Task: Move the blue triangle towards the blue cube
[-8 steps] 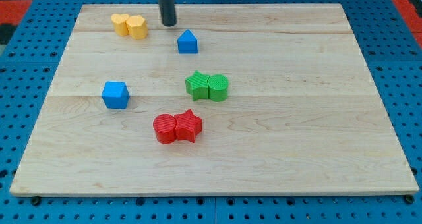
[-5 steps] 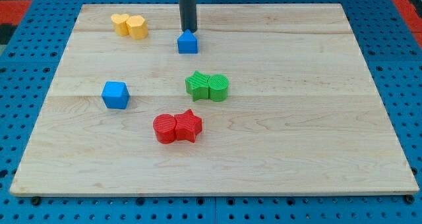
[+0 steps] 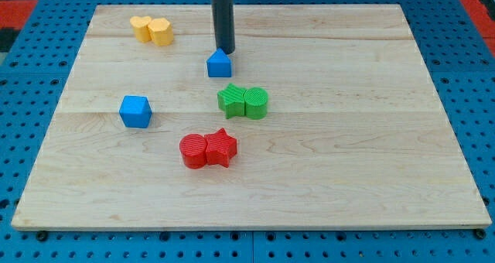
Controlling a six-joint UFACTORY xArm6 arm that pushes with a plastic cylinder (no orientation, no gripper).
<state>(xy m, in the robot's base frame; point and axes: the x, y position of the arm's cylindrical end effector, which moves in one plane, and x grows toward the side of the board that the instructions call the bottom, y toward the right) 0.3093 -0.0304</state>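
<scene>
The blue triangle (image 3: pixel 219 64) sits on the wooden board (image 3: pixel 348 139) at upper middle. My tip (image 3: pixel 225 50) touches its top side, just to the right of its peak. The blue cube (image 3: pixel 135 111) sits lower and to the view's left, well apart from the triangle.
Two yellow blocks (image 3: pixel 151 29) lie together at the view's top left. Two green blocks (image 3: pixel 243 101) sit just below and right of the blue triangle. Two red blocks (image 3: pixel 207 148), a cylinder and a star, lie below the green ones.
My tip moved right, then down the view against the blue triangle. The triangle slid down the view, closer to the green blocks.
</scene>
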